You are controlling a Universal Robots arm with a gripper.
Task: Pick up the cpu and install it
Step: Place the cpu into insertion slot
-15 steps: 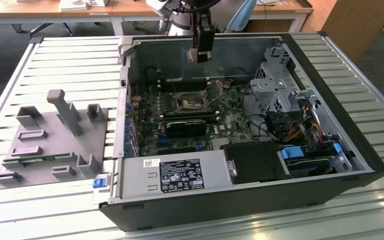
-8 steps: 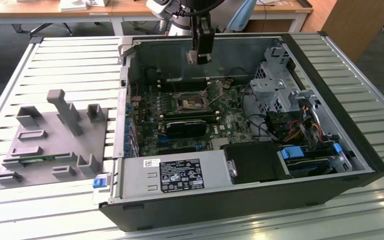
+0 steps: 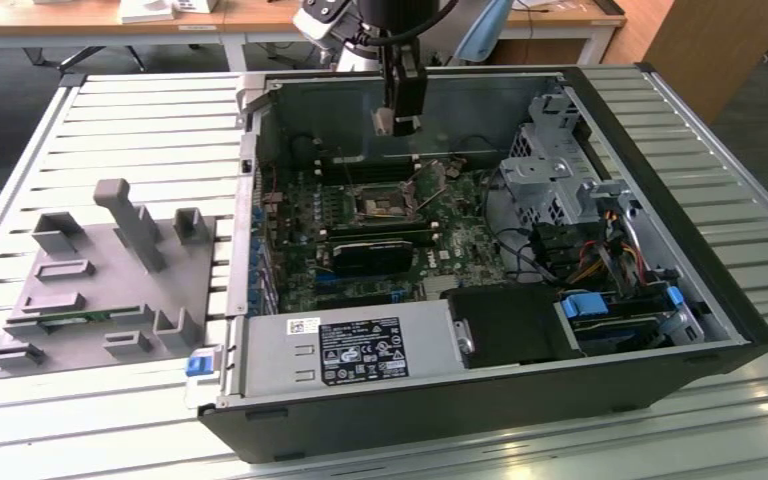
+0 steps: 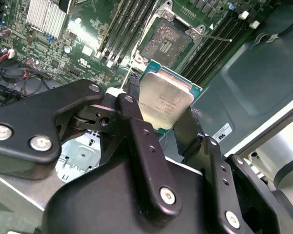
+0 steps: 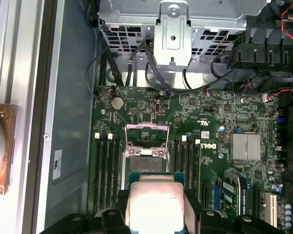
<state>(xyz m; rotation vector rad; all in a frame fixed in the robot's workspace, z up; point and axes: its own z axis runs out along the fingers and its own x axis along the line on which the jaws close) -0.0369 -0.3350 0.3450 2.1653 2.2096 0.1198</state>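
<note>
- Pick-up done: the hand (image 4: 160,116) clamps the cpu (image 4: 167,96) by opposite edges.
- The cpu hangs above the open socket (image 4: 167,41), apart from it.
- Not yet installed: the socket lies bare.

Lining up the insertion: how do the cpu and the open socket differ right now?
The cpu is clamped in the end effector, off the board; the socket sits fixed on the motherboard. The cpu shows a smooth silver top; the socket shows a bare contact field, its frame lifted open. Both are square.
</note>
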